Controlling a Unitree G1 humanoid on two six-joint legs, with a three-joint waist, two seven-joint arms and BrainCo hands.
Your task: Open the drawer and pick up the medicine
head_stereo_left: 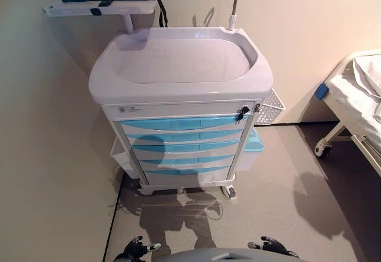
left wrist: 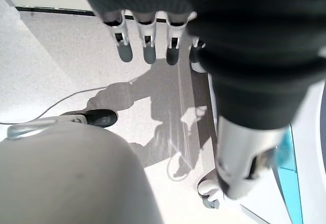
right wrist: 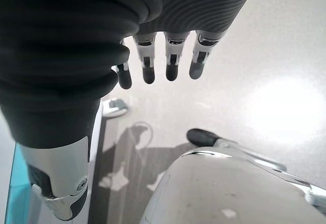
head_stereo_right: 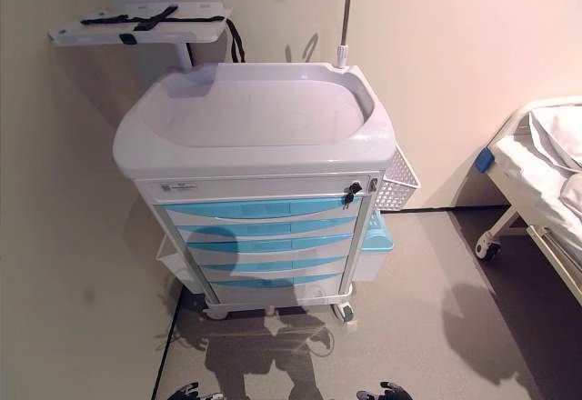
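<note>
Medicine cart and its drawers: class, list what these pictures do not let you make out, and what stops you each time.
1. The medicine: in no view; every drawer of the cart is closed.
2. Left hand and right hand: cut off by the bottom edge in both eye views.
3. Label above the top drawer: too small to read.
4. Bed: cut off by the right edge.

I see cream walls (head_stereo_left: 41,155) meeting a speckled grey floor (head_stereo_left: 280,202) (dark skirting along the base). A white-framed bed (head_stereo_left: 357,104) on castors stands at the right, well apart.
</note>
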